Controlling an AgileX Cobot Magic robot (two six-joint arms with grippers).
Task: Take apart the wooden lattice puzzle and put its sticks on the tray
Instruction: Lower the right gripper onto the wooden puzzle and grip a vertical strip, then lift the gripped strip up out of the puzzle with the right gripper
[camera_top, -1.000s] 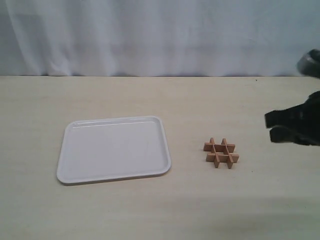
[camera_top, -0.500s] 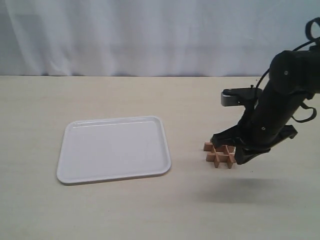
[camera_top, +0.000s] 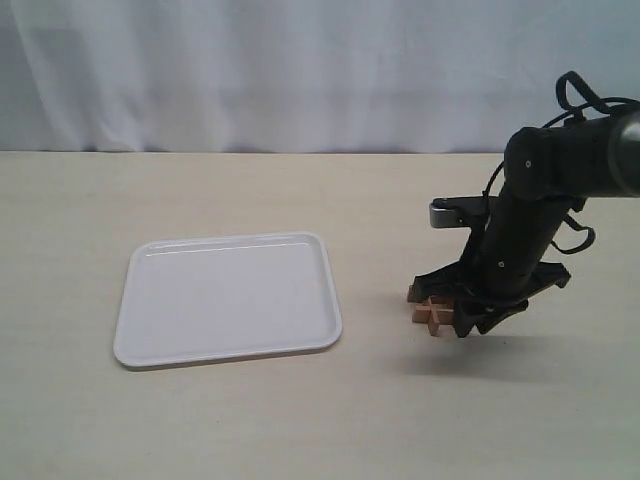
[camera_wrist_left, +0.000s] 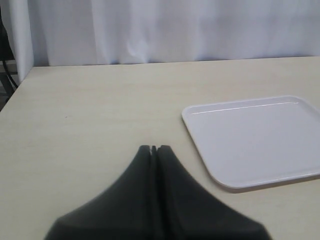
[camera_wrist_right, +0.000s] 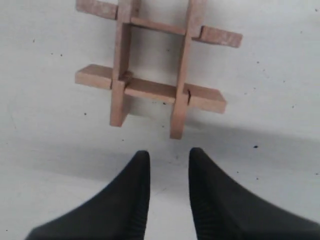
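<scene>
We see a pale table (camera_top: 300, 420) with a white curtain (camera_top: 300, 70) hanging at its far edge. A white tray (camera_top: 230, 300) lies flat on the left side. No stick rests on it, so we judge that the task has barely begun.

The puzzle (camera_top: 432, 310) sits on the table to the right of the tray, apart from it. In the right wrist view its four sticks (camera_wrist_right: 186, 55) are locked together in a hash shape. Two run one way and two cross them, and every joint is seated.

The right claw (camera_top: 470, 315) reaches down from the right and hangs low over the right side of the puzzle, hiding part of it in the exterior view. In its wrist view the two dark fingers stand a little apart with only bare table between them. They grip nothing, and the puzzle lies just beyond their tips. We judge that the narrow gap is set to fit a single stick end, so that one stick can be pulled free.

The left claw (camera_wrist_left: 153, 148) is pressed closed with nothing in it. It is out of the exterior view, and we judge that it is held back to leave the right arm room.
</scene>
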